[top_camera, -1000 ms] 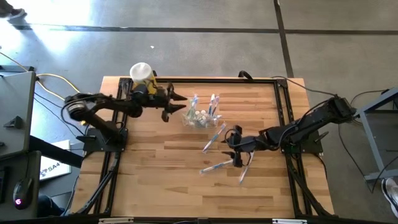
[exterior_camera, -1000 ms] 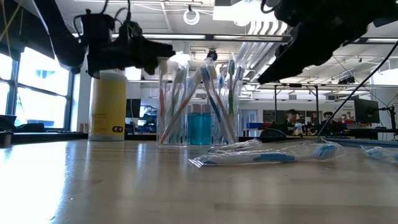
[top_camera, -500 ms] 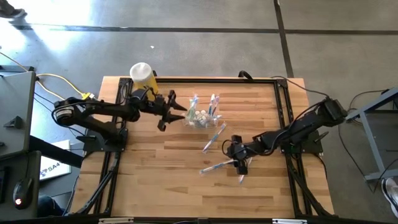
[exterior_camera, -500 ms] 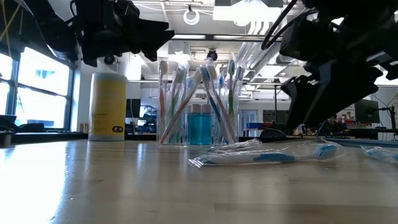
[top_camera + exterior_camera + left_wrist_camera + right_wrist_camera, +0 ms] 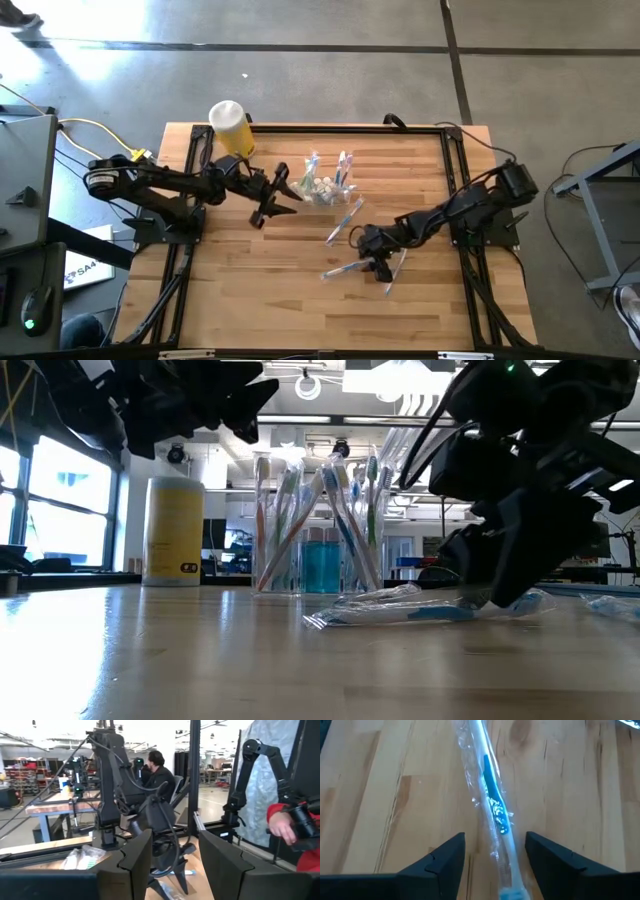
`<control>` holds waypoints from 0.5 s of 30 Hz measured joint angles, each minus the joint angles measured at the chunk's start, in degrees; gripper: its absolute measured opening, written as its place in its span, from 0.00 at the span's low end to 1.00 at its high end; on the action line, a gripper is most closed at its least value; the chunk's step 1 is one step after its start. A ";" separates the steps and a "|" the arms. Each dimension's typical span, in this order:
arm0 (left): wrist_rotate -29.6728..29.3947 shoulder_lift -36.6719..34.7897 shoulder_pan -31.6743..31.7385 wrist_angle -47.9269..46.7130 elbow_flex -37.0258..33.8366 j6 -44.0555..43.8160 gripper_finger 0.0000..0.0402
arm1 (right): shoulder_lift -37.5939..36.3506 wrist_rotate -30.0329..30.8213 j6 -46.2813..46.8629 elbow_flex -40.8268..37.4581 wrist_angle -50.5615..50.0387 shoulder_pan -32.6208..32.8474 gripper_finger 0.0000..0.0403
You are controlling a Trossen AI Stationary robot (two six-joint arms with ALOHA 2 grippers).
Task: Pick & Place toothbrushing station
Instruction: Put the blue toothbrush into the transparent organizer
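The right pincer [image 5: 378, 266] is low over the counter [image 5: 250, 290], its fingers [image 5: 445, 857] spread apart with a wrapped blue toothbrush [image 5: 492, 810] lying lengthwise in the gap between them; the fingers flank the wrapper without closing on it, and nothing is gripped. In the low view the same pincer [image 5: 505, 575] reaches down to the clear packet on the wood. Just beside this pincer, toward the counter's middle, a second wrapped toothbrush [image 5: 345, 221] lies slanted, and a third [image 5: 393, 275] sits close on the pincer's other side.

Beyond those, farther from the right pincer, stands the clear holder cup [image 5: 322, 189], upright, with pastel toothbrushes [image 5: 330, 510] leaning out of it in several directions.

The left pincer [image 5: 281, 196] hangs above the counter just beside the cup, on the side away from the right pincer, its fingers [image 5: 137, 855] parted and holding nothing. Behind the left arm, at the counter's far edge, stands a yellow cylinder [image 5: 231, 128] with a white cap.

In the left wrist view, a person's hand [image 5: 281, 826] and red sleeve show beyond the counter, and another person sits farther back in the room.
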 joint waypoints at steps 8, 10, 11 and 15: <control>-0.10 0.00 -0.02 -0.69 0.00 -1.97 0.39 | 0.30 -0.54 -2.40 0.03 -0.73 -1.53 0.27; -0.18 0.00 -0.36 -0.96 0.00 -1.93 0.39 | 0.32 -0.23 -2.91 0.01 -0.62 -1.57 0.15; -0.21 0.00 -0.37 -0.98 0.00 -1.79 0.39 | 0.13 -0.14 -3.09 -0.01 -0.67 -1.62 0.09; -0.42 0.00 -0.76 -0.92 0.00 -1.37 0.39 | -0.67 0.59 -3.48 -0.10 -1.20 -1.30 0.02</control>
